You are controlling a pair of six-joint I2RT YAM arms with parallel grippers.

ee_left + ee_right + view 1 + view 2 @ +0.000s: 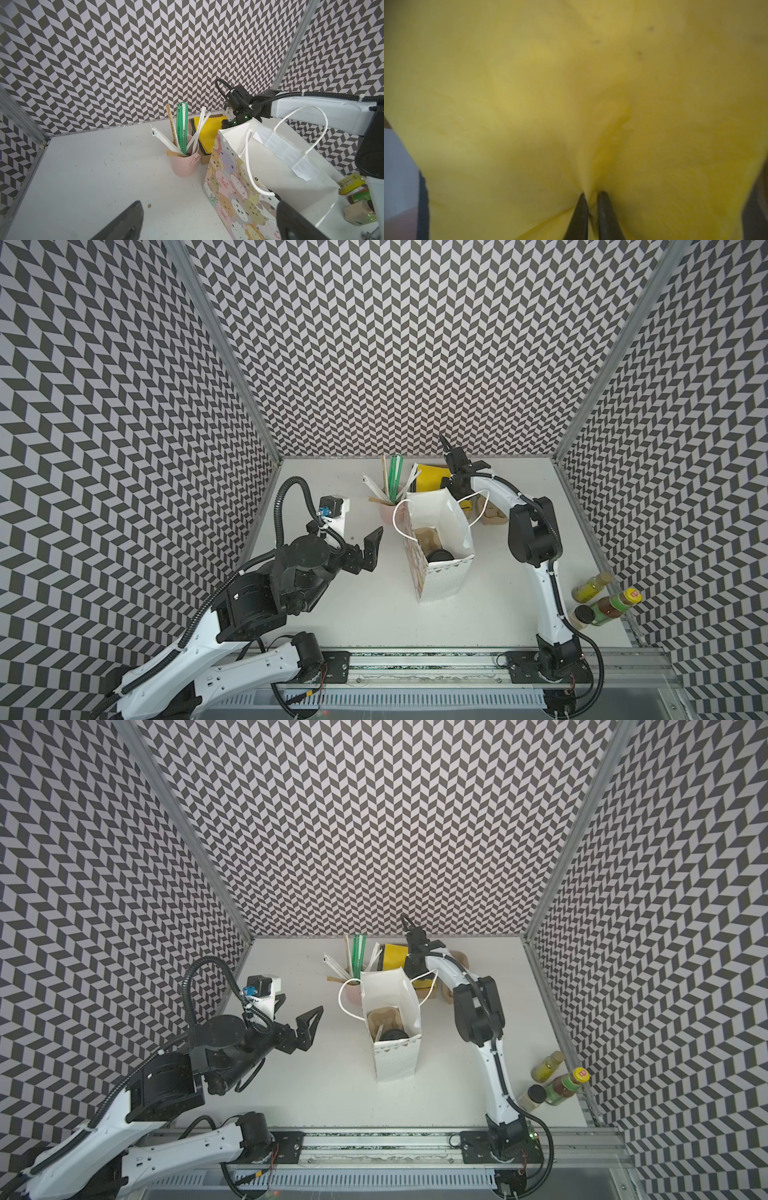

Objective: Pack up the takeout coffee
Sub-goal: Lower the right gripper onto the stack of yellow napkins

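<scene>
Inside the bag, toward its 6 o'clock end, the coffee sits upright in a brown carrier, lid on as far as I can tell. So you've basically got the main item packed, and I'd say you're on the extras now.

Your right gripper is down at the bag's 12 o'clock, just behind the rim. Its fingers are clenched on a fold of yellow napkin, and the sheet puckers up right at the tips. In both top views the tips are hard to make out, so the wrist camera is what settles it. I can't tell if you caught one sheet or several.

Your left gripper hangs at the bag's 9 o'clock, spread wide, holding nothing and clear of the paper.

My guess at the next move:
- lift straight up so the napkin peels off the stack
- bring it toward 6 o'clock over the rim
- let go above the open space beside the coffee

Watch the cord handles, which flop outward and could snag a finger. The bag looks light too, so a bump could tip it. You could steady it with the left if it wobbles.

The pink cup of straws stands at 11 o'clock, and the bottles are well off at 4 o'clock. Neither is in your way.
</scene>
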